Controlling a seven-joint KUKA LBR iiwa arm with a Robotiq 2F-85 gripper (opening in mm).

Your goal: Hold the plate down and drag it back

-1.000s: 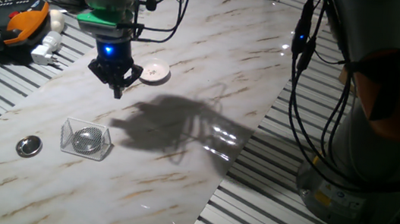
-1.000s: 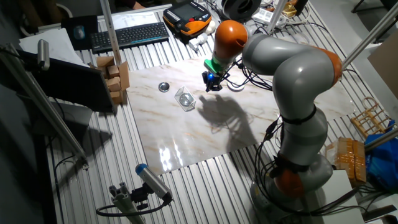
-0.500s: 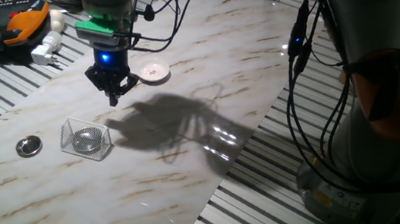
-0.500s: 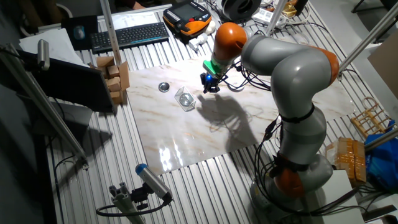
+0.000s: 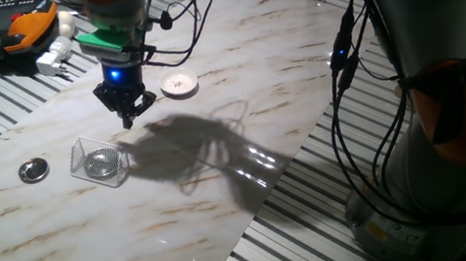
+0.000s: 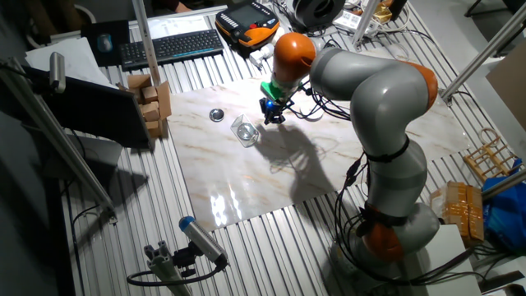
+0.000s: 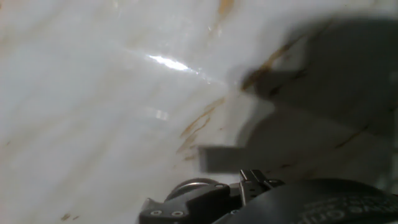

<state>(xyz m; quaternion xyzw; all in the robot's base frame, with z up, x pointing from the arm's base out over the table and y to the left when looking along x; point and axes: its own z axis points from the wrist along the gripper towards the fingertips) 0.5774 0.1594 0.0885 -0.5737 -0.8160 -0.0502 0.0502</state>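
Observation:
The plate (image 5: 179,85), a small round white dish, lies flat on the marble board in one fixed view. My gripper (image 5: 127,118) hangs just above the board, to the left of the plate and nearer the camera, about a plate's width away and not touching it. Its fingers come together in a point with nothing between them. In the other fixed view the gripper (image 6: 269,120) shows below the orange wrist, and the arm's cables partly hide the plate. The hand view holds only blurred marble, a dark shadow and part of the hand's body (image 7: 249,199).
A small wire-mesh box (image 5: 100,162) sits below and left of the gripper, with a shiny metal disc (image 5: 33,170) further left. A handheld controller (image 5: 23,25) and white plugs (image 5: 53,59) lie off the board's left edge. Cables (image 5: 344,100) hang at the right.
The gripper has slid left and toward the near side, away from the plate and closer to the mesh box. The plate has stayed where it was.

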